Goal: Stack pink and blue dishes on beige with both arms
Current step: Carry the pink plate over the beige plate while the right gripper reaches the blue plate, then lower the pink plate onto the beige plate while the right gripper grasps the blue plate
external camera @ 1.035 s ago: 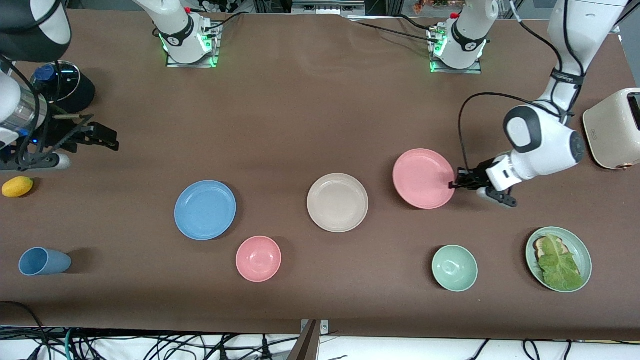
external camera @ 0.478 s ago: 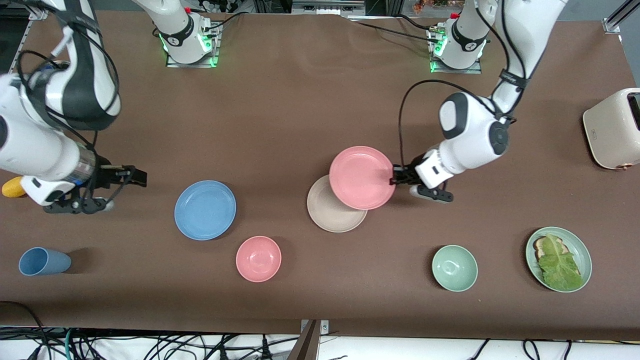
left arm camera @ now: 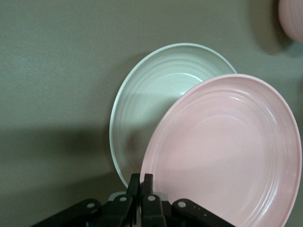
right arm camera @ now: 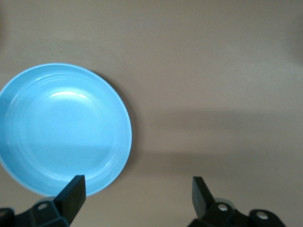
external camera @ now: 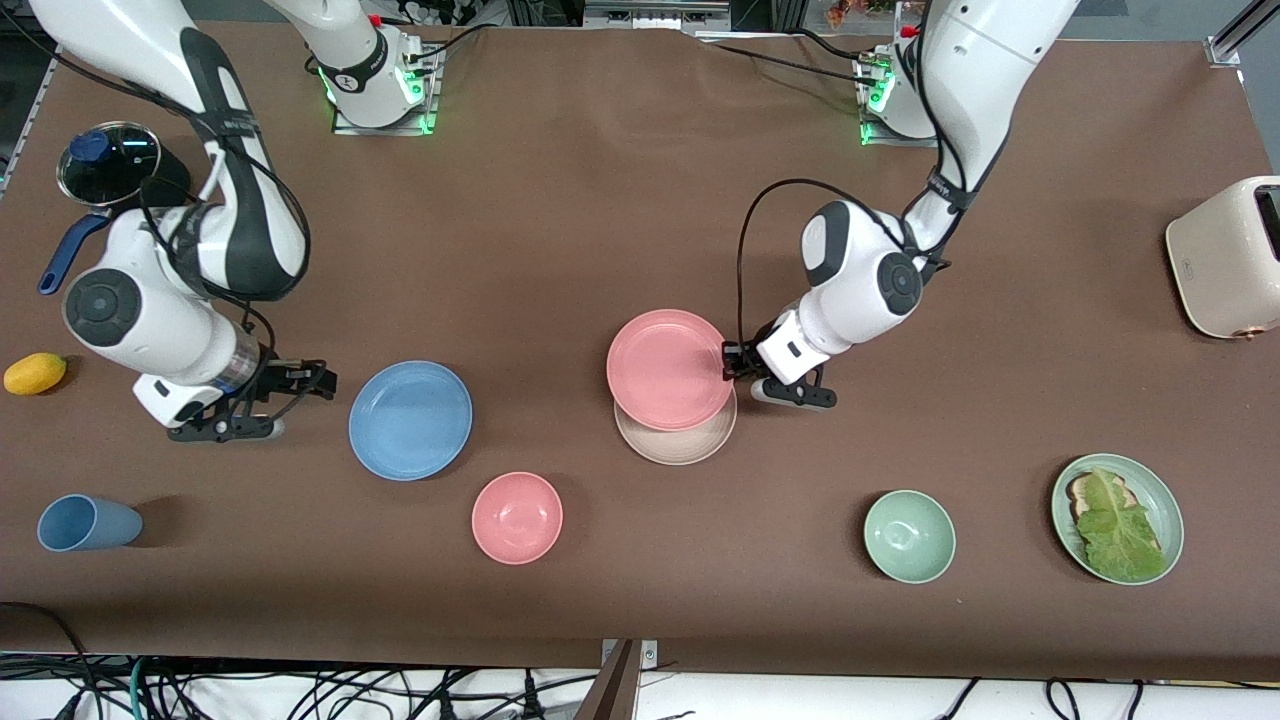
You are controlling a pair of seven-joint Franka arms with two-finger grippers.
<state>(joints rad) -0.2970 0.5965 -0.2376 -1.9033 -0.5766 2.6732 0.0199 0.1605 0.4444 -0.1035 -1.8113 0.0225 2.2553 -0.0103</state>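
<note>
We read the pink plate (external camera: 668, 368) as carried nearly flat so it can slide over the beige plate (external camera: 677, 443): near the centre of the front view it hangs above the beige plate, covering most of it, with only a crescent of beige showing at the lower edge. The left tool (external camera: 730, 363) is clamped tight on the pink plate's rim, which the left wrist view confirms, the fingers (left arm camera: 140, 189) pinching the edge. The left arm reaches in from the upper right of the frame, its elbow bent and wrist low.

The blue plate (external camera: 410, 420) lies flat on the tabletop (external camera: 560, 220), left of centre. Beside it the right tool (external camera: 300, 382) stands with its jaws fully spread and empty, low and level, likely lining up for the rim. We judge 1 plate nearly placed, 1 not yet gripped.
</note>
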